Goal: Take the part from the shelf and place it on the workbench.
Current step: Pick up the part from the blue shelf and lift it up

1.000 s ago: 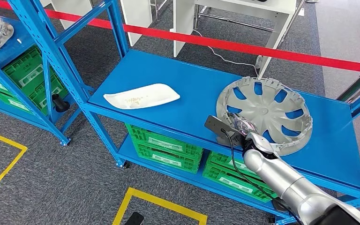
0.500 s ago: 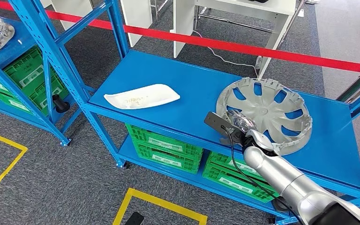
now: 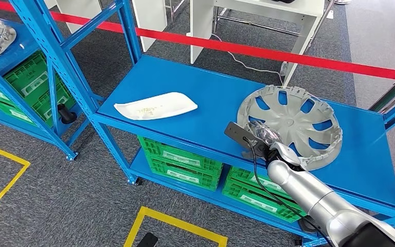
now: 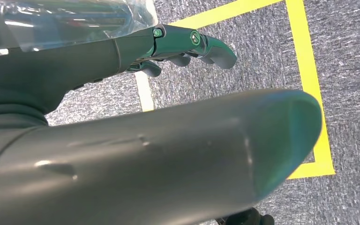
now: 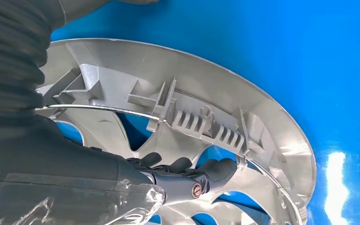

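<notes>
**Right hand at the near rim of the hubcap**

The left hand (image 4: pixel 187 44) hangs over grey carpet with yellow floor tape (image 4: pixel 309 70), fingers loosely apart, holding nothing, well away from the hubcap. On the blue shelf (image 3: pixel 185 85) a white curved panel (image 3: pixel 156 105) lies far to the hubcap's left. The silver hubcap (image 3: pixel 290 123) lies inner face up. The right hand (image 3: pixel 265 140) is at its near-left rim, fingers (image 5: pixel 215 171) open and extended over the hubcap's inside; a firm clamp cannot be told. The right arm is plainly nearer.
</notes>
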